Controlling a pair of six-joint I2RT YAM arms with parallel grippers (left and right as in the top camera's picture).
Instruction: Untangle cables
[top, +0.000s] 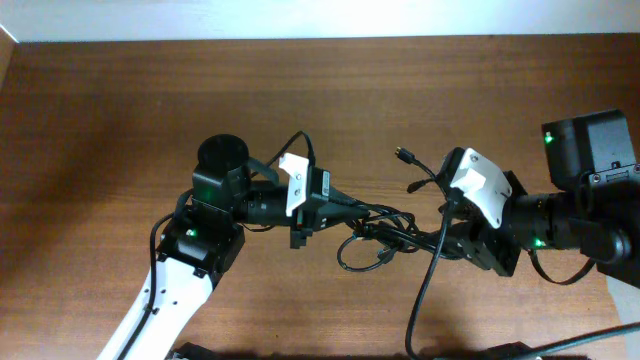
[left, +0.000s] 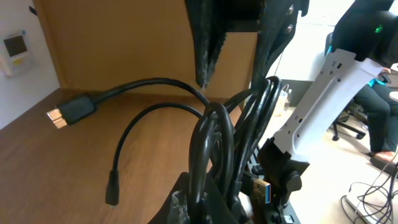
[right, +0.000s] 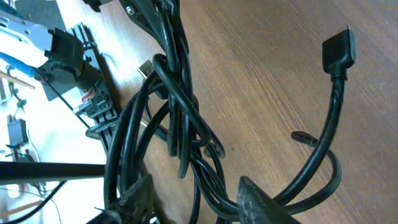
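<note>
A tangle of black cables (top: 385, 235) hangs between my two grippers well above the brown table. My left gripper (top: 345, 210) is shut on the bundle; in the left wrist view the cables (left: 214, 143) run up from its jaws (left: 205, 199). My right gripper (top: 440, 240) is open. In the right wrist view its fingers (right: 199, 199) stand wide apart with several strands (right: 180, 118) passing between them. Two loose ends stick out to the back: a flat plug (top: 403, 153) (right: 339, 50) (left: 68, 111) and a small plug (top: 412, 186) (left: 112, 193). A blue USB plug (left: 264, 190) sits in the bundle.
The wooden table (top: 150, 120) ends at a white wall along the back. A black cable (top: 425, 290) runs from the right wrist down to the front edge. The right arm's white cover (left: 336, 81) is to the right of the left gripper.
</note>
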